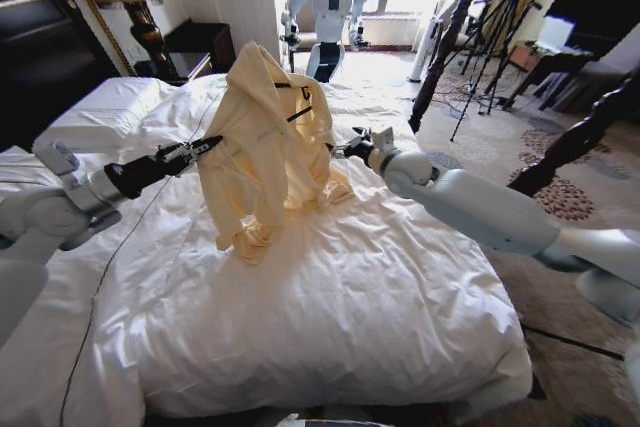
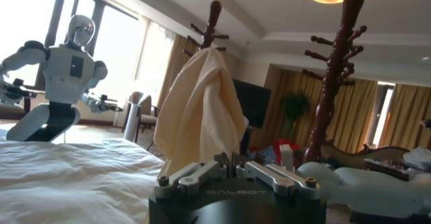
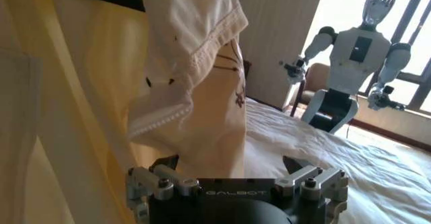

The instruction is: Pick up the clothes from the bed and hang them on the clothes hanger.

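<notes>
The bed (image 1: 330, 307) spreads wide below us, its white duvet rumpled, and over its middle the clothes (image 1: 262, 147), the pale yellow shirt, stand lifted well clear at the shoulders while the sleeve ends and hem trail down to rest on the duvet. We hold the shirt from the left side only. Our left gripper (image 1: 207, 146) reaches in from the left at chest height and touches the shirt's edge; in the left wrist view its fingers (image 2: 202, 171) lie drawn together with the yellow cloth rising straight out from between them, so we judge it clamped on the fabric. Our right gripper (image 1: 343, 148) meets the shirt's other edge; in the right wrist view cloth hangs down between its jaws, which stand somewhat apart, and they do not pinch it but merely bracket it. The clothes hanger (image 1: 298, 102) shows as a thin dark bar across the chest near the collar, with another dark stretch at the top of the right wrist view, so it seems already inside the shirt. We judge the pick-up done and the dressing of the hanger under way. The next move calls for settling the shoulders evenly over the hanger's arms, keeping the thin fabric from sliding off, and lifting the trailing sleeves off the bed.
</notes>
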### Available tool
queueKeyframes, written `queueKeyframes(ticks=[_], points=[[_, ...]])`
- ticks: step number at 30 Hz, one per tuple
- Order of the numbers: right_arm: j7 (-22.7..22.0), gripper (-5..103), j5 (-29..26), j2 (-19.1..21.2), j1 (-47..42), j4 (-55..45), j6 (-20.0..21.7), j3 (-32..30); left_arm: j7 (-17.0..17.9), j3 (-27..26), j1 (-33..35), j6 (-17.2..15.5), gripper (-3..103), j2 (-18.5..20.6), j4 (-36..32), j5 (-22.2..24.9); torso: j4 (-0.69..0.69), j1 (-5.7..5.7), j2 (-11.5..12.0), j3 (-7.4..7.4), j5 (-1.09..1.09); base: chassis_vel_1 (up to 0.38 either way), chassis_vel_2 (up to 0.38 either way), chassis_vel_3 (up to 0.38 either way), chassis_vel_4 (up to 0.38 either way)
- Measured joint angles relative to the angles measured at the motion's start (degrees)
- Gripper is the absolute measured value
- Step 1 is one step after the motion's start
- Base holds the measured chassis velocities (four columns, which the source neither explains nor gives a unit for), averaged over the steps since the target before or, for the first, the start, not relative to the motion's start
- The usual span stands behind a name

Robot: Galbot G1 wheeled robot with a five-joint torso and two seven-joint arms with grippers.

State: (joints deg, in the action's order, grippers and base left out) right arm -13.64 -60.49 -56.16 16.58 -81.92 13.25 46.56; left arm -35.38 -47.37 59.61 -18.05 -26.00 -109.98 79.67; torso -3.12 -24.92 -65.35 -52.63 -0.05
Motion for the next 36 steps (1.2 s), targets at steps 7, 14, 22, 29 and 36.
queueKeyframes(ticks=[7,14,22,29,36], points=[[-2.0,100,-1.2,-2.8,-0.5,-0.6,0.0,0.1,-0.7,0.0,-0.1,0.3,2,0.3,0.9,0.0,0.01,0.00,0.0,0.00,0.01,0.000,0.000,0.000,0.000],[-3.3,100,-1.1,-3.0,-0.8,-2.3,-0.3,0.4,-1.7,0.0,-0.1,0.6,2,0.6,1.7,-0.1,-0.01,0.02,0.0,0.01,0.02,0.000,0.000,0.000,0.000],[-6.6,93,-0.8,-6.4,-0.8,-0.6,-1.5,-0.3,-2.1,0.1,-0.1,0.7,2,0.7,1.9,-0.2,0.01,0.02,0.0,0.01,0.01,0.000,0.000,0.000,0.000],[-10.8,66,1.0,-7.3,-1.3,-2.4,-2.3,-0.2,-2.4,0.1,0.1,0.7,2,0.9,2.2,-0.2,0.01,0.01,0.0,0.01,0.02,0.000,0.000,0.000,0.000],[-14.6,44,1.3,-4.9,-1.3,-9.4,-1.8,0.5,-2.5,0.1,-0.1,0.7,2,1.2,3.0,-0.3,0.00,0.01,0.0,0.01,0.02,0.000,0.000,0.000,0.000]])
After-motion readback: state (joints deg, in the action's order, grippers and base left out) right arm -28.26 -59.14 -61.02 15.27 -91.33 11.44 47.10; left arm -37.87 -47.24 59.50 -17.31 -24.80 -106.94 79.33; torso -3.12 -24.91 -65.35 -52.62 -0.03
